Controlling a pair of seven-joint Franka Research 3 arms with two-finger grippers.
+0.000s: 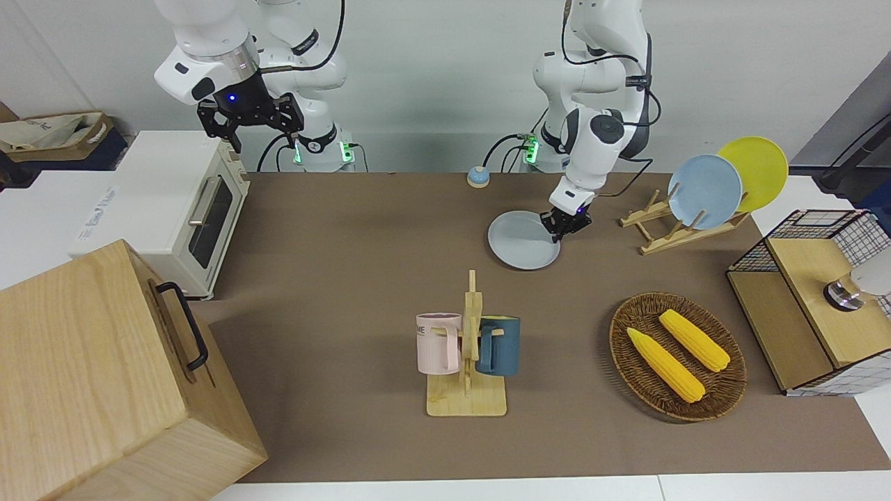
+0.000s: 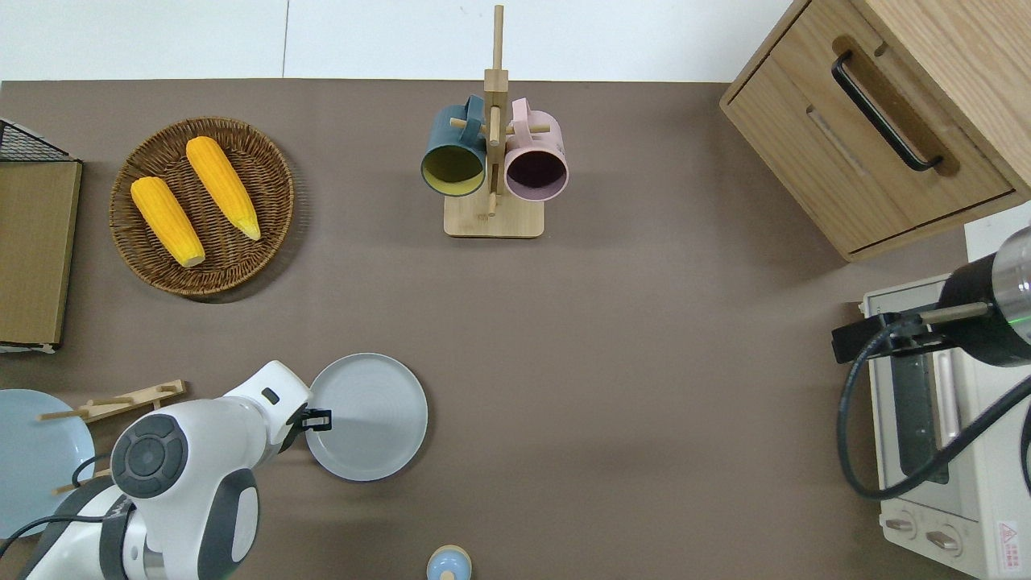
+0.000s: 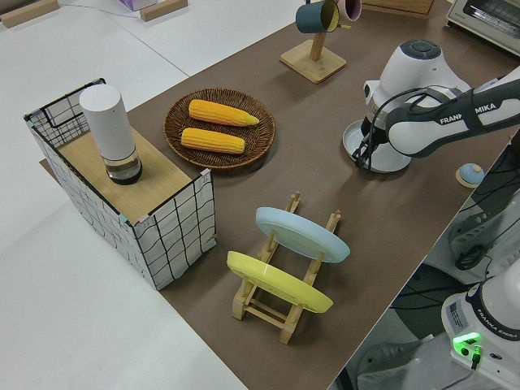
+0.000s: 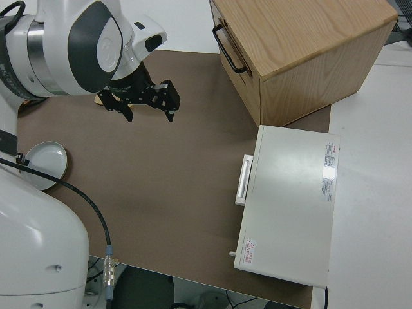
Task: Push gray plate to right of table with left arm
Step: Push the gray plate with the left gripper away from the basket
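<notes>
The gray plate (image 1: 523,241) lies flat on the brown table (image 1: 348,229), near the robots' edge; it also shows in the overhead view (image 2: 366,417) and the left side view (image 3: 392,158). My left gripper (image 1: 561,227) is low at the plate's rim, on the side toward the left arm's end of the table, and touches it, as the overhead view (image 2: 318,419) shows. My right arm is parked, its gripper (image 1: 259,133) open and empty.
A wooden rack (image 1: 661,229) holds a light-blue plate (image 1: 704,191) and a yellow plate (image 1: 755,170). A mug tree (image 1: 470,348), a basket of corn (image 1: 679,355), a small bell (image 1: 477,177), a toaster oven (image 1: 181,209) and a wooden drawer box (image 1: 90,376) stand around.
</notes>
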